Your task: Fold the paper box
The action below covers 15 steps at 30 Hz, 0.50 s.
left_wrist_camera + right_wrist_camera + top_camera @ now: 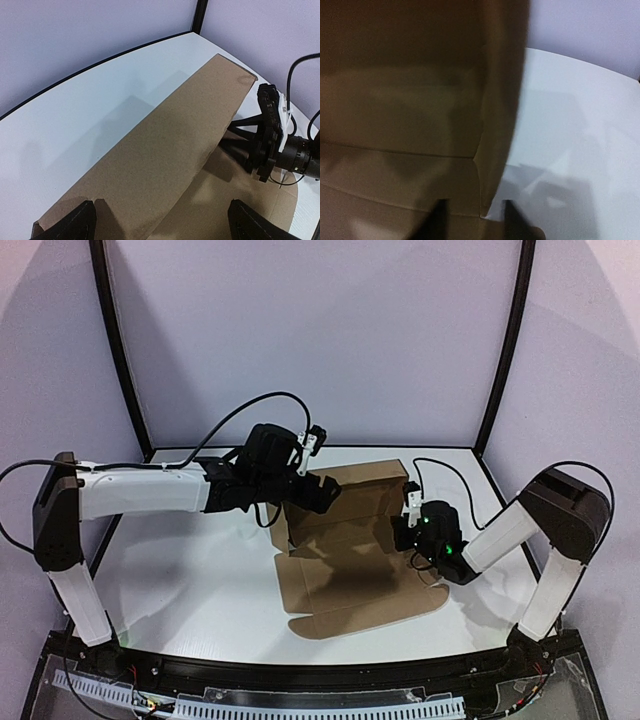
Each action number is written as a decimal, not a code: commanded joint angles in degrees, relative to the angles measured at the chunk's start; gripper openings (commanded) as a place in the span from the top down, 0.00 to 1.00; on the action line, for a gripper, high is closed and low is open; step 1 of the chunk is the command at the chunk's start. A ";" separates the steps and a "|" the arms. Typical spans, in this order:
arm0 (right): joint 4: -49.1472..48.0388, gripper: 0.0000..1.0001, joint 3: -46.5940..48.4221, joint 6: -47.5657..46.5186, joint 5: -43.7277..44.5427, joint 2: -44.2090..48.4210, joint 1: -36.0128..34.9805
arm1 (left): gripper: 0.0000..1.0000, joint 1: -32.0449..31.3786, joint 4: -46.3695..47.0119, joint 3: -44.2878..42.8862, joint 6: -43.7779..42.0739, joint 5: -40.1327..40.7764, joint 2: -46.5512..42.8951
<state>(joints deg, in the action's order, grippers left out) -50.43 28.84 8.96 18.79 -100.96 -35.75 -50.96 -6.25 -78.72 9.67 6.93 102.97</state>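
Observation:
The paper box (350, 580) is brown cardboard, lying partly folded in the middle of the table. Its far panel (360, 485) stands raised and its near flaps lie flat. My left gripper (322, 494) is at the left end of the raised panel. In the left wrist view its fingers (75, 224) are wide apart over the panel (165, 150), gripping nothing. My right gripper (406, 522) is at the box's right side. In the right wrist view its fingertips (438, 220) are apart, with the edge of an upright side flap (495, 125) between them.
The white table (190, 560) is closed in by pale walls with black corner posts (120, 350). The right gripper and its cable show in the left wrist view (272, 132). Bare white table shows to the right of the flap (580, 130).

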 commanded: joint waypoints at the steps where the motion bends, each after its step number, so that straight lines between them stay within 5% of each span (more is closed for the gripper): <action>1: 3.59 0.30 -1.27 -0.22 -1.38 4.90 -0.38 | 0.06 0.48 -12.46 2.18 2.36 0.31 3.60; 7: 3.19 0.04 -4.98 -13.24 3.58 16.13 0.13 | 0.06 0.50 -12.59 2.46 1.99 -0.48 3.90; 10: 0.56 0.02 -6.96 -18.92 -5.68 22.72 0.87 | 0.06 0.49 -12.61 2.35 1.76 -0.48 3.69; 12: 9.31 0.02 -2.60 -24.10 -11.32 26.51 0.53 | 0.06 0.50 -12.36 2.42 1.47 -1.02 3.60; 15: 35.35 0.02 7.95 -34.03 -22.73 29.79 0.51 | 0.06 0.56 -12.37 2.49 0.83 -1.73 3.50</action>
<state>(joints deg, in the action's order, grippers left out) -40.04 25.69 -10.25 11.34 -75.03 -35.13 -50.96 -6.20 -78.81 9.42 6.84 103.18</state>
